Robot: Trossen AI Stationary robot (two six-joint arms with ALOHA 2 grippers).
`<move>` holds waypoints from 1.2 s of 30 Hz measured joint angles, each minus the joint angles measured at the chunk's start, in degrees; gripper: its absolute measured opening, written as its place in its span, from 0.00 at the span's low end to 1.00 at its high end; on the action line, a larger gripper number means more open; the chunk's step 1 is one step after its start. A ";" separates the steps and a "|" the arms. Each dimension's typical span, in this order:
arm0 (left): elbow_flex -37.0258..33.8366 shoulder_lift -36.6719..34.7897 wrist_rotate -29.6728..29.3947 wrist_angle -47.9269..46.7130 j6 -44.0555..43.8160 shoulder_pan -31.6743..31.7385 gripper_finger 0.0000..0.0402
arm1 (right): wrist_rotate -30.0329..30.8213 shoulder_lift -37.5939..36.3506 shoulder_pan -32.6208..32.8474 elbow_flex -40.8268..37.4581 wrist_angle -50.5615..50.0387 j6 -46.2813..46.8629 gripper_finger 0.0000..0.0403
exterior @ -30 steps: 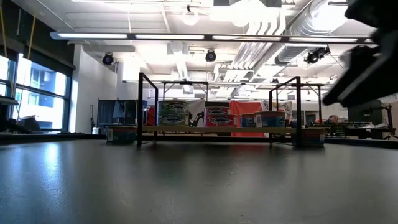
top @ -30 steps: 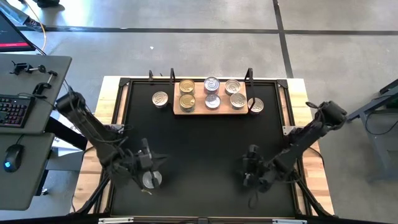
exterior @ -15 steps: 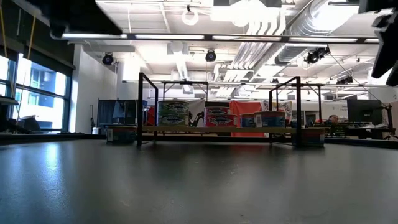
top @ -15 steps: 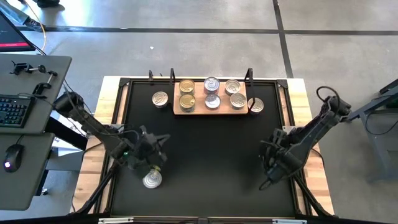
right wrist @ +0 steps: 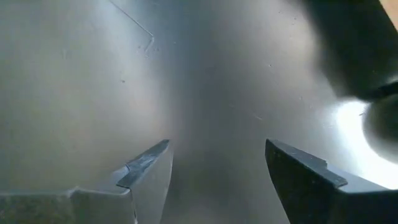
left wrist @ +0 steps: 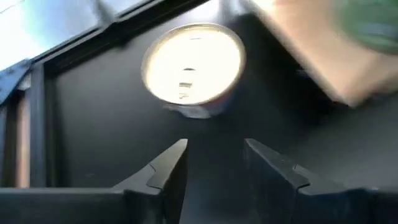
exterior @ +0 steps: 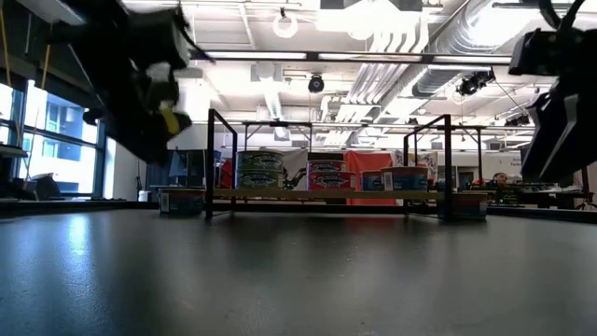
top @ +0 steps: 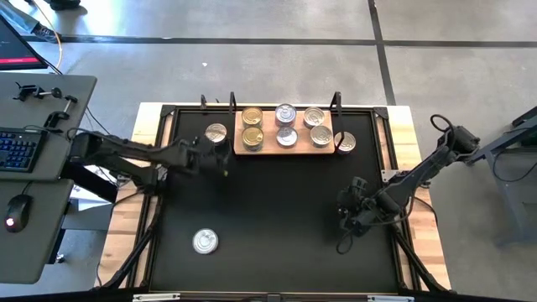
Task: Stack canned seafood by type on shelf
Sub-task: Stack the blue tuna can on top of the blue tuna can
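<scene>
Left end effector [top: 220, 162]: fingers spread, empty, near the silver tin [top: 216, 132] just left of the shelf [top: 284, 148].
Right end effector [top: 345, 220]: spread, empty, right side of counter.
Lone tin [top: 204, 242]: near-left on mat.

Light-wood shelf [top: 283, 149] carries more than six upright round tins [top: 286, 126], two gold-lidded at its left end. One silver tin [top: 216, 132] flanks each end; another silver tin [top: 204, 242] lies well apart from the shelf.

shelf [left wrist: 323, 50] in left wrist view: we see it smeared, cut by the edge
can labels [exterior: 261, 171]: we cannot read them
</scene>
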 joint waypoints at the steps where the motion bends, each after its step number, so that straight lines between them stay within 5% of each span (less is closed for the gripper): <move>1: -0.62 0.01 0.28 1.23 1.22 2.68 0.37 | 0.00 0.00 -0.05 -0.37 0.62 -0.17 0.62; 9: -2.68 -0.02 4.38 15.82 16.57 20.28 0.32 | 0.03 0.00 -0.02 -1.15 1.40 -0.20 0.62; 19: -2.68 5.06 20.10 32.30 31.13 33.27 0.18 | 0.46 0.00 0.25 -1.15 1.76 0.80 0.62; 27: -2.16 10.80 21.82 28.56 33.41 33.34 0.10 | 0.46 0.00 0.25 -1.15 2.38 0.86 0.62; 36: -2.30 5.32 19.30 8.05 25.30 20.65 0.01 | -0.59 0.00 0.25 -1.18 6.75 -0.85 0.62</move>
